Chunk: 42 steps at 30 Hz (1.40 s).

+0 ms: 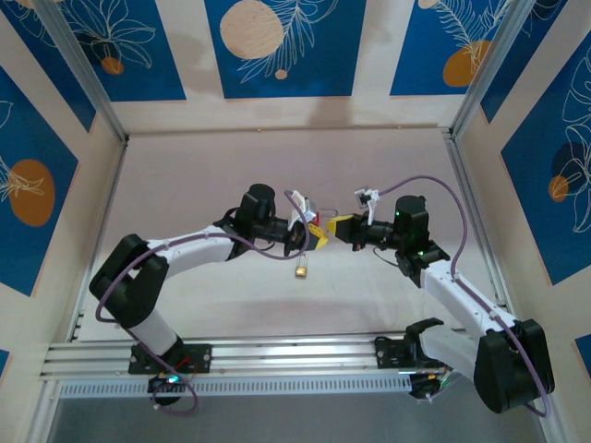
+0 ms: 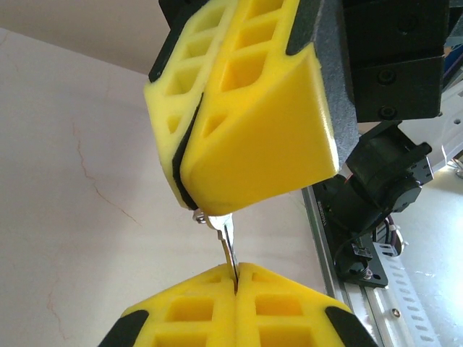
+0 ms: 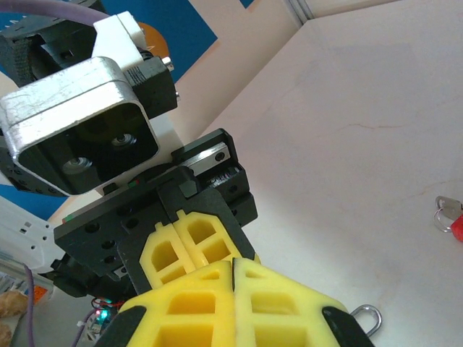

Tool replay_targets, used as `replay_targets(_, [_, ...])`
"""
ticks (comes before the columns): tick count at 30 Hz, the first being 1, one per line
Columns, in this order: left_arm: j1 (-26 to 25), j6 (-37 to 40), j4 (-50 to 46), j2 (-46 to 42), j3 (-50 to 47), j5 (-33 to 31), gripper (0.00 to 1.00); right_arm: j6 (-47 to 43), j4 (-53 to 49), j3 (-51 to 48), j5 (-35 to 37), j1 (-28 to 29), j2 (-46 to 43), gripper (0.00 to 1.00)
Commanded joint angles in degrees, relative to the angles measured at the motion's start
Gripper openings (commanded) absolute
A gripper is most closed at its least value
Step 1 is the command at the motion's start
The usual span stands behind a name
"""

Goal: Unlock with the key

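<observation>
In the left wrist view a thin silver metal strip [image 2: 228, 242] with a slit runs between the two yellow grippers; it looks like the key's metal part. My left gripper [image 2: 237, 278] is shut on its lower end and my right gripper [image 2: 189, 194] is shut on its upper end. From above, the left gripper [image 1: 320, 237] and right gripper [image 1: 340, 225] meet tip to tip over the table's middle. A small brass-gold piece [image 1: 302, 271] with a thin wire sits just in front of them; hanging or lying, I cannot tell. The red padlock [image 3: 457, 230] lies on the table.
A silver wire loop [image 3: 367, 318] pokes out beside my right gripper [image 3: 233, 264], which faces the left gripper [image 3: 181, 231]. An aluminium rail [image 1: 277, 355] runs along the near edge by the arm bases. Patterned blue walls [image 1: 277, 46] enclose the table.
</observation>
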Motion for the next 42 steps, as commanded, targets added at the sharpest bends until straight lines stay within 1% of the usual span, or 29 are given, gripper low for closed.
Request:
replay_targets(1, [0.66,-0.62,4.24,0.37,1.92,1.85,0.00,-1.42,-3.82,1.19,-1.16,1.20,-0.39,0.00])
replay_targets(3, [0.64,-0.80,4.52,0.42,1.91,1.97,0.00,-1.52,-4.15,1.24,-1.31,1.25,-0.55,0.00])
replay_targets(9, [1.00,-1.32,4.93,0.26,1.79,1.99,0.00,-1.82,-5.92,1.15,-1.46,1.05,-1.95,0.23])
replay_targets(12, [1.18,-1.58,4.82,0.24,1.72,2.31,0.00,-2.44,-7.45,1.12,-1.99,0.68,-2.83,0.27])
replay_targets(15, [1.22,-1.72,4.57,0.24,1.70,2.69,0.00,-3.51,-9.46,1.33,-2.09,0.51,-3.76,0.27])
replay_targets(20, [1.24,-1.51,3.56,0.50,1.83,3.43,0.00,-4.02,-10.86,1.87,-0.22,-0.06,-5.29,0.26])
replay_targets(23, [1.23,-0.16,1.23,0.38,2.00,4.09,0.00,-5.16,-12.66,3.31,0.20,-0.88,-5.52,0.27])
replay_targets(25, [1.23,2.50,-3.09,0.20,2.65,4.31,0.00,-6.51,-14.22,4.59,-0.86,-1.51,-5.37,0.30])
replay_targets(29, [1.22,10.51,-14.49,-0.37,4.71,4.00,0.00,-9.99,-17.64,7.02,-3.01,-2.19,-4.74,0.33])
replay_targets(35, [1.29,22.21,-28.06,-0.96,8.25,0.28,0.00,-14.41,-21.61,8.62,-6.20,-2.03,-2.05,0.32])
replay_targets(38, [1.22,28.30,-33.49,-1.33,9.84,-1.88,0.00,-16.27,-23.37,9.18,-5.87,-0.16,-0.03,0.30])
replay_targets(42, [1.46,34.70,-39.17,-2.43,11.20,-3.94,0.00,-18.44,-25.76,10.10,-3.26,2.92,2.59,0.30])
